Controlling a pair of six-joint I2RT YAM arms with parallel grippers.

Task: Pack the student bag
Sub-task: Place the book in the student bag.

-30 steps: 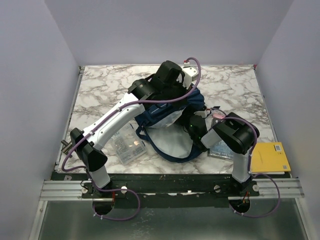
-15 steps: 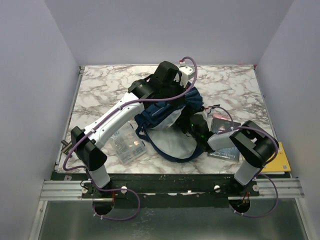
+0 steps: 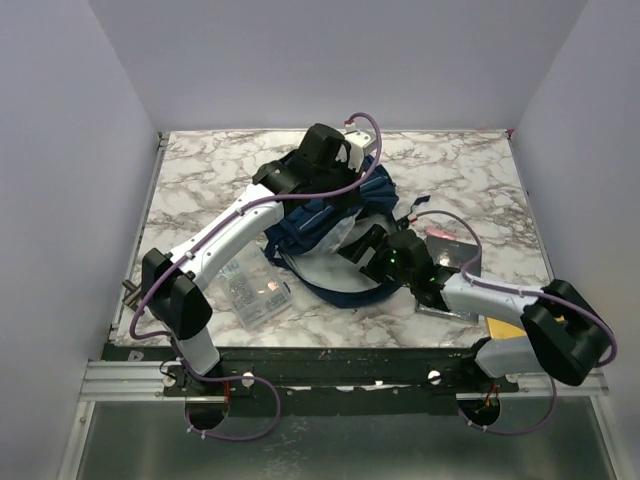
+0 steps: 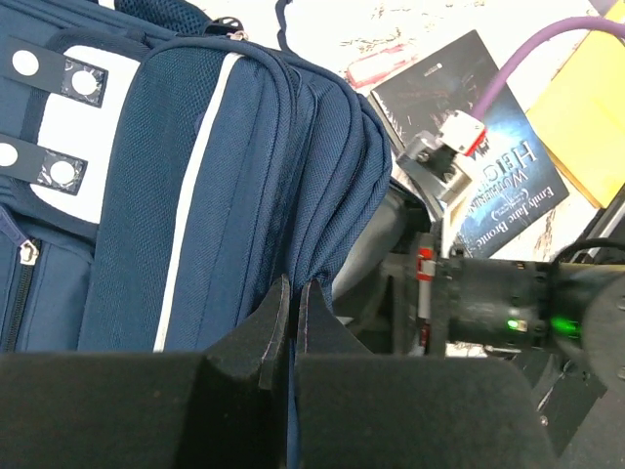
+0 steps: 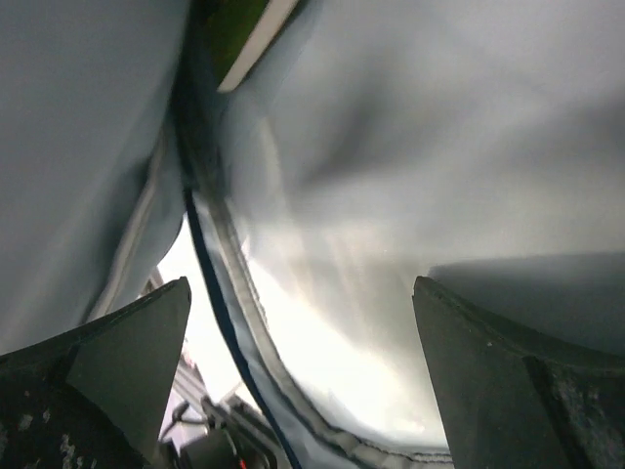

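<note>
The student bag [image 3: 318,222], navy with pale grey lining, lies in the middle of the table with its mouth toward the right arm. My left gripper [image 3: 335,172] is over its far side. In the left wrist view the left gripper [image 4: 294,311] is shut on a fold of the student bag's [image 4: 195,186] blue fabric edge and holds it up. My right gripper [image 3: 368,256] reaches into the mouth. In the right wrist view the right gripper [image 5: 303,337] stands wide open inside the grey lining [image 5: 410,147] with nothing between its fingers. A green-edged flat thing [image 5: 239,29] shows deeper in.
A small clear plastic box [image 3: 255,290] lies left of the bag. A dark book [image 3: 452,262] lies under the right arm, also seen as the dark book [image 4: 488,161] in the left wrist view, beside a yellow book [image 4: 586,117] and a small pink item [image 4: 376,66].
My right gripper has gone from nearly shut to wide open, and the right arm has moved level toward the front in the bag's mouth. The left gripper keeps its hold, shifted slightly up and left.
</note>
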